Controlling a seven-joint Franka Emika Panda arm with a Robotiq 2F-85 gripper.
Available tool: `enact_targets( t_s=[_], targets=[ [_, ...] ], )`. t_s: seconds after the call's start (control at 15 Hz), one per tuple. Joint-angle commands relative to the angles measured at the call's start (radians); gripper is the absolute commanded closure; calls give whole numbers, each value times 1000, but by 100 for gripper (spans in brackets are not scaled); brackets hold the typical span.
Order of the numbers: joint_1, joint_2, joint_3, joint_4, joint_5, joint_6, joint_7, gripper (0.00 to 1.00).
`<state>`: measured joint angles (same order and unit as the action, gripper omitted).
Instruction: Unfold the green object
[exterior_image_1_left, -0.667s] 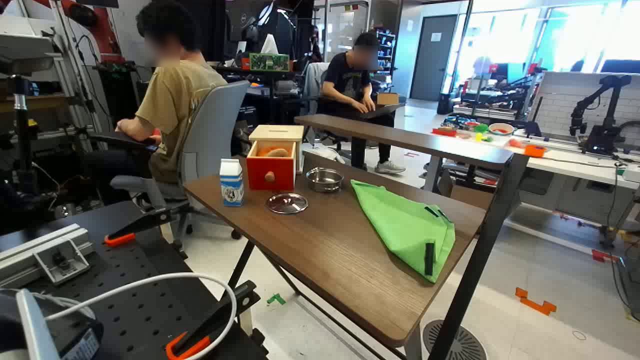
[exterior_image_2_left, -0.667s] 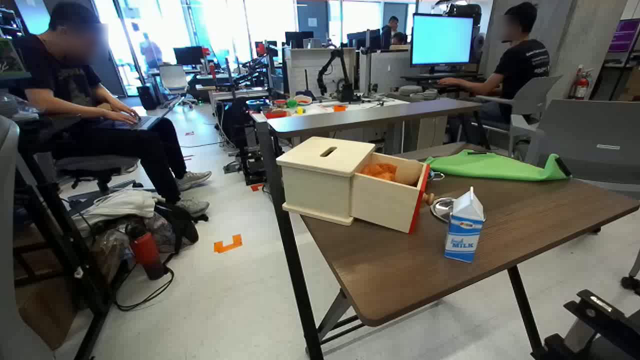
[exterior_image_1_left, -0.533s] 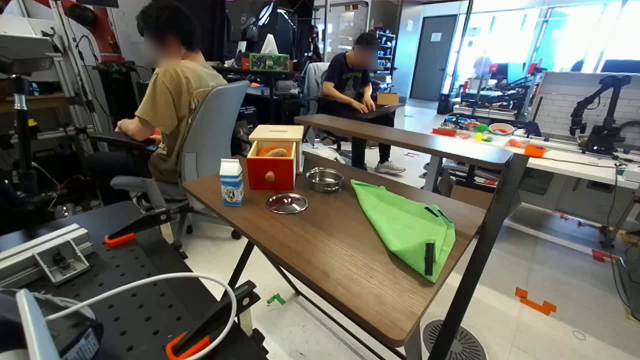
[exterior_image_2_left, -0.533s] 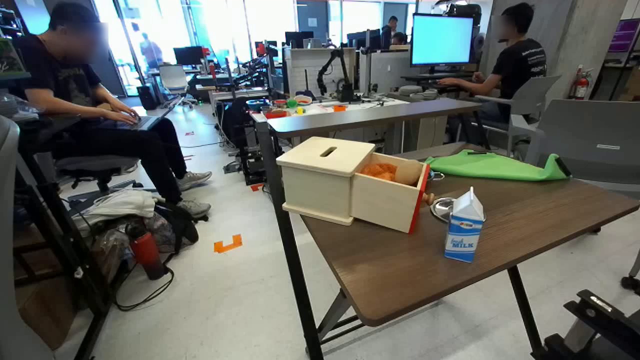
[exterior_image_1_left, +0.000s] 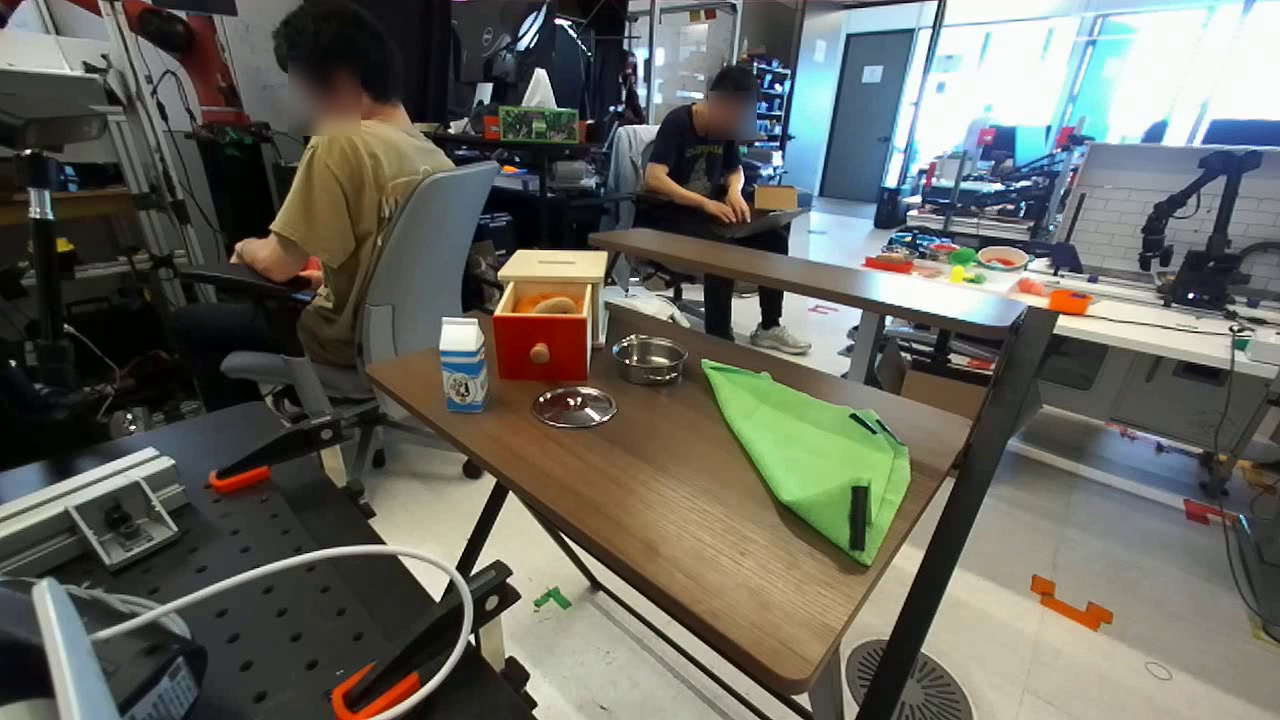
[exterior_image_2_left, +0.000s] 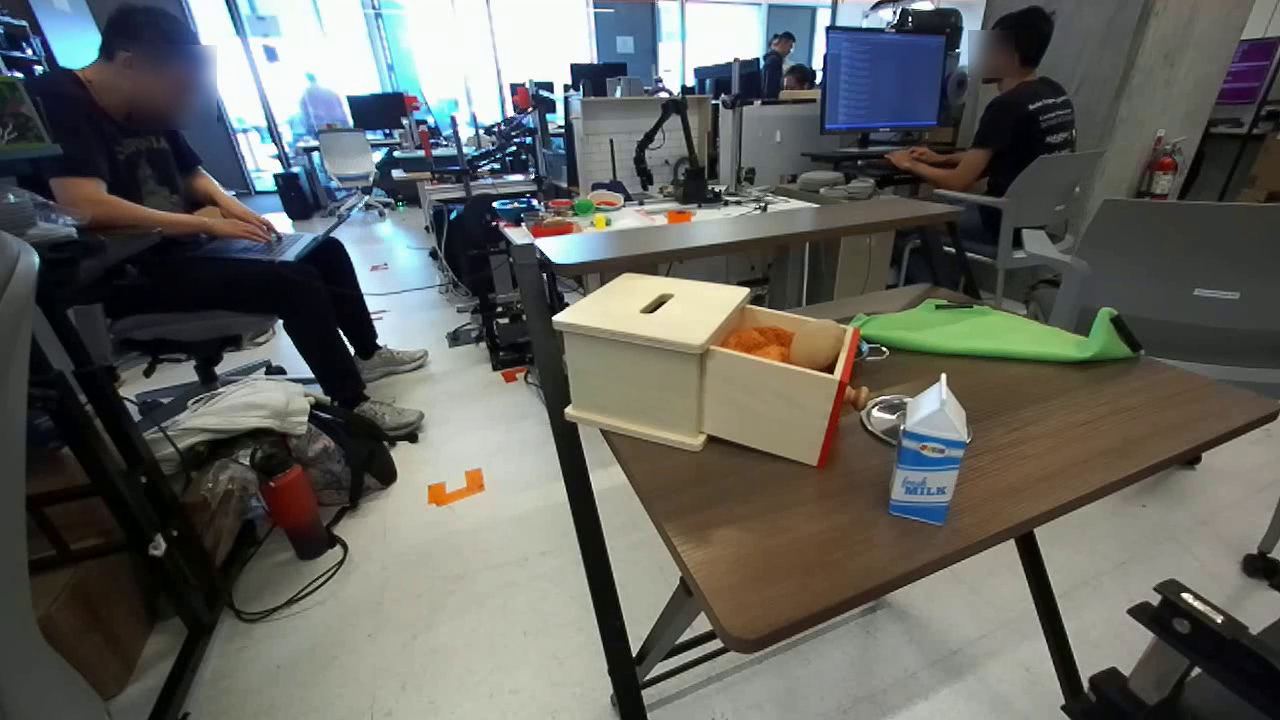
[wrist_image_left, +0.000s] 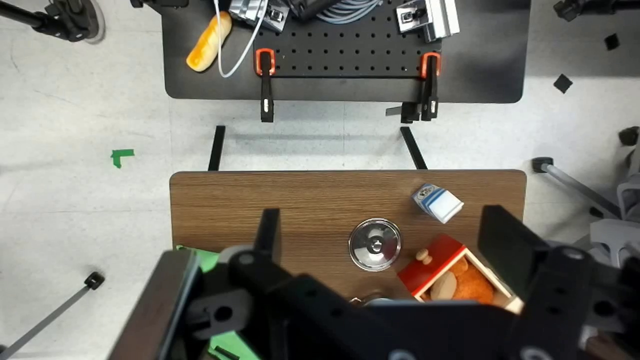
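Green cloth (exterior_image_1_left: 800, 440) lies folded on the wood-grained table (exterior_image_1_left: 590, 480), at about three o'clock of the top in an exterior view. Its narrow tip points to ten o'clock, while the broad end, with layered edges and black strips (exterior_image_1_left: 858, 518), reaches toward four o'clock. At ten o'clock from the cloth stands a metal pot (exterior_image_1_left: 650, 372), with a wooden box (exterior_image_1_left: 550, 264) farther along the same line, its red-fronted drawer (exterior_image_1_left: 515, 340) pulled out. At nine o'clock lies a shiny lid (exterior_image_1_left: 575, 407), apart from the pot; beyond it a milk carton (exterior_image_1_left: 464, 375) stands upright. In an exterior view, the cloth's corner (exterior_image_2_left: 1100, 338) at three o'clock curls up from the table.

In the wrist view, the gripper (wrist_image_left: 382, 220) hangs well above the table, its fingers (wrist_image_left: 507, 250) spread wide, with the lid showing through the gap. The cloth is at seven o'clock there, largely hidden behind the gripper. Orange and tan pieces (wrist_image_left: 472, 285) lie in the drawer at four o'clock, and a bread-shaped roll (wrist_image_left: 207, 45) lies on a dark table (wrist_image_left: 215, 87) at eleven o'clock.
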<state>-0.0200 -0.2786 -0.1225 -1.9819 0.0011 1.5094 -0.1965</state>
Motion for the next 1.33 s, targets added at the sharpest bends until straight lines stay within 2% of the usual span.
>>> enact_targets(
  t_s=[0.0,0.07,0.27,0.47,0.53,0.67,0.8,1.07,1.27],
  targets=[
    [-14,29,13,-17,4,53,35,0],
    [-17,41,14,-27,2,83,51,0],
    [-22,102,18,-91,-23,298,84,0],
    [-31,234,24,-110,-103,503,134,0],
    [-34,302,25,-88,-147,521,170,0],
    [-35,433,20,-12,-221,493,257,0],
    [-27,554,11,93,-259,404,328,0],
    [-21,753,8,317,-271,246,287,0],
    [-24,882,10,486,-281,182,235,0]
  ],
)
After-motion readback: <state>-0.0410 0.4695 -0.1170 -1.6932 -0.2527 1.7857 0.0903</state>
